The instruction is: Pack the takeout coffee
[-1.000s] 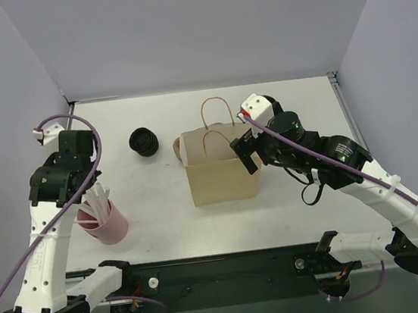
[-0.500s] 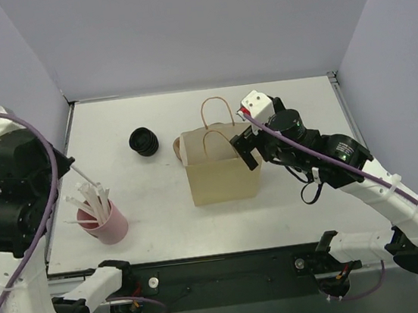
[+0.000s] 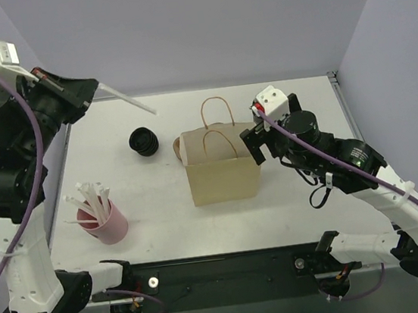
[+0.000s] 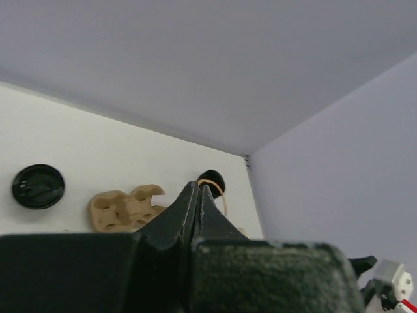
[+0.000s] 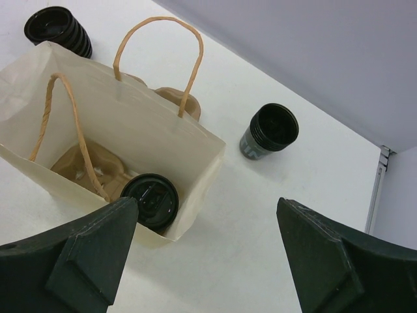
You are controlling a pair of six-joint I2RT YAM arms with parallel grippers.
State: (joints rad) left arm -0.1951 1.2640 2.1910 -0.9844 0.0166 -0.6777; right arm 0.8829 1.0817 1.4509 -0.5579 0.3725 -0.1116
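Observation:
The takeout coffee [image 5: 148, 201], a small black cup with a round lid, sits in a brown pulp carrier [image 5: 88, 162] at the bottom of the open paper bag [image 3: 222, 171]. My right gripper [image 5: 207, 202] hangs open above the bag's right corner, holding nothing; in the top view the right gripper [image 3: 258, 149] is at the bag's right edge. My left gripper [image 3: 92, 85] is raised high at the back left, shut on a white straw [image 3: 130, 101] that slants down towards the table. In the left wrist view the left gripper [image 4: 198, 185] shows its jaws pressed together.
A stack of black lids [image 3: 144, 141] lies left of the bag. A stack of lidless black cups [image 5: 269, 130] stands behind the bag, near a second brown carrier [image 4: 127, 205]. A pink cup with several straws [image 3: 102, 219] stands front left. Walls close in on three sides.
My left arm has risen from the pink cup and swung up and back, carrying a straw. My right gripper has drawn slightly right, away from the bag's mouth.

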